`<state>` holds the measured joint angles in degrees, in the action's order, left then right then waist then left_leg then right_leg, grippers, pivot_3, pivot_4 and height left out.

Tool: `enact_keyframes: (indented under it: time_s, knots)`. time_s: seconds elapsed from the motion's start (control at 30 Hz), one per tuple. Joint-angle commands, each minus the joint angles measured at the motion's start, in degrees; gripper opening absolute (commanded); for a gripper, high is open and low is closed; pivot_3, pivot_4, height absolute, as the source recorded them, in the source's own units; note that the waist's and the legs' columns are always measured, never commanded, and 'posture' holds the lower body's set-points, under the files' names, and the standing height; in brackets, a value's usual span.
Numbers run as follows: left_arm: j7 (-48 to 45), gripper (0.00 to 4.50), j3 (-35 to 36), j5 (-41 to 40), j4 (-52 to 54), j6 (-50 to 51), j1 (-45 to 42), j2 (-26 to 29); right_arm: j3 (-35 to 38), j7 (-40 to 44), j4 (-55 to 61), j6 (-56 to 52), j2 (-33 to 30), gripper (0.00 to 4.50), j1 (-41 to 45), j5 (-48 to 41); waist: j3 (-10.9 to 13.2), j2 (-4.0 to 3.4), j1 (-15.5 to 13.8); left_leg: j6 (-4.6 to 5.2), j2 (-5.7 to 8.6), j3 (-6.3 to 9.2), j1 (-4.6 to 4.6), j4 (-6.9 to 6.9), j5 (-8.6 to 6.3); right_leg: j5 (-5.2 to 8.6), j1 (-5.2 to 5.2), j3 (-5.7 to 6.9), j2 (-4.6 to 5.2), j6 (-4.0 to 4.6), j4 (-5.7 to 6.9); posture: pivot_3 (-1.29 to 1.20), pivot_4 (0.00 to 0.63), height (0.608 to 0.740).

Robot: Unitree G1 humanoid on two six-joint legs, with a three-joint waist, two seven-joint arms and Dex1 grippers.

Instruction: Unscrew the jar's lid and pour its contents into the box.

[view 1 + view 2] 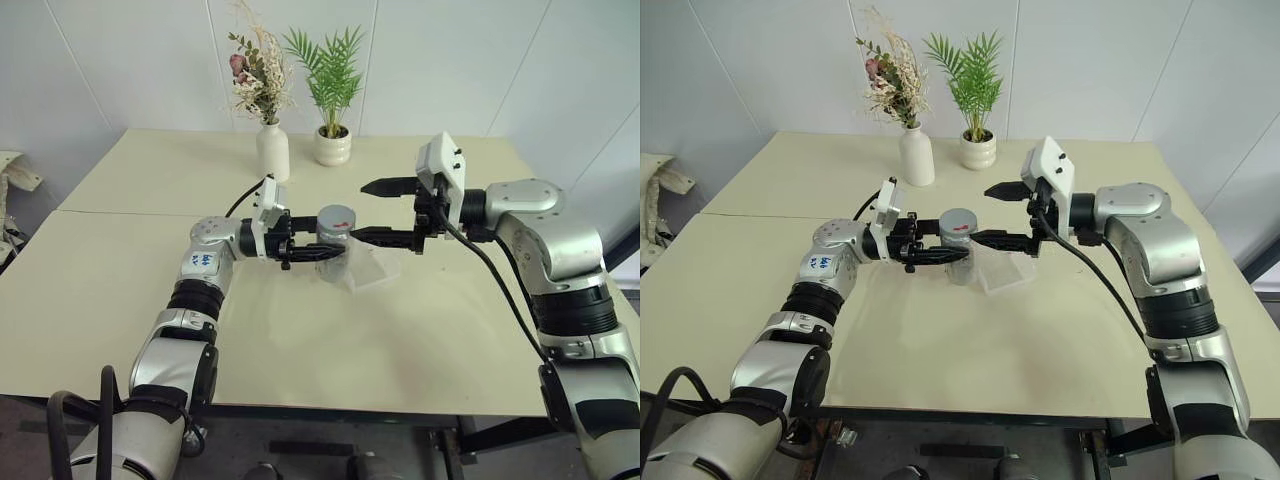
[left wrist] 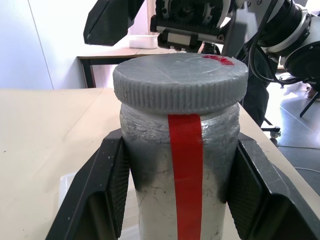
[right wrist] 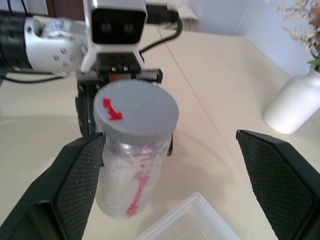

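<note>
At the table's [image 1: 120,300] far edge, around twelve o'clock, we see a white vase [image 1: 272,152] of dried flowers beside a potted palm [image 1: 333,146]. Mid-table, our left gripper [image 1: 318,250] is clamped on the jar [image 1: 333,252], held upright above the tabletop, its ribbed grey lid [image 1: 336,218] on. The clear shallow box [image 1: 375,268] lies just at its three o'clock. Our right gripper [image 1: 372,210] hangs beside the lid, fingers spread wide. We cannot make out the contents through the frosted wall.

You get bright, even, diffuse light across the desk [image 1: 120,290], with soft faint shadows under the arms and no harsh glare. The jar [image 2: 182,165] is sharp up close; the vase [image 3: 295,105] behind looks soft.
</note>
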<state>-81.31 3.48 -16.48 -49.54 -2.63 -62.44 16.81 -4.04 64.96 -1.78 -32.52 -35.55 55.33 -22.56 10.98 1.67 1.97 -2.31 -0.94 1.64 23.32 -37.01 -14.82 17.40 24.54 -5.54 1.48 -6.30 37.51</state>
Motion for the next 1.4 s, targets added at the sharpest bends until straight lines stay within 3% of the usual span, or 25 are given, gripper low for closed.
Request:
enact_keyframes:
  time_s: [0.03, 0.27, 0.83, 1.4]
  knots:
    - [0.42, 2.25, 0.73, -0.45, -0.72, -1.57, -2.05, 0.21, 1.97, -0.78, 4.32, -1.62, 0.54, 4.40, 0.39, -3.17, 0.00, 0.00, 0.03, 0.00, 0.00, 0.00, 0.00, -0.01, 0.00, 0.00, 0.00, 0.00, 0.00, 0.00, 0.00, 0.00, 0.150, 0.740]
    - [0.85, 2.25, 0.76, -0.26, -3.65, -4.86, -4.15, -1.05, 0.98, -2.61, 2.46, -1.90, 5.30, 4.40, 2.33, -4.63, 0.00, 0.00, -0.13, 0.00, 0.01, 0.00, 0.00, -0.07, 0.00, 0.00, -0.01, 0.00, 0.00, 0.00, 0.05, 0.00, 0.150, 0.740]
    - [0.69, 2.25, 1.08, -0.70, -4.33, -6.19, -5.02, -2.04, -1.04, -2.44, -12.32, 7.14, 11.88, 4.40, 8.63, 1.45, 0.01, -0.01, 0.03, 0.00, 0.00, -0.02, 0.00, -0.04, 0.00, 0.00, 0.02, -0.01, 0.00, 0.00, 0.06, 0.00, 0.150, 0.740]
    - [1.66, 2.25, 1.94, -0.76, -5.48, -6.41, -5.32, -0.40, 0.13, -1.94, -9.26, 5.79, 6.43, 4.40, 5.29, 1.99, 0.01, -0.01, 0.03, 0.00, 0.01, -0.02, 0.00, -0.04, 0.00, 0.00, 0.02, -0.01, 0.00, -0.01, 0.07, 0.00, 0.150, 0.740]
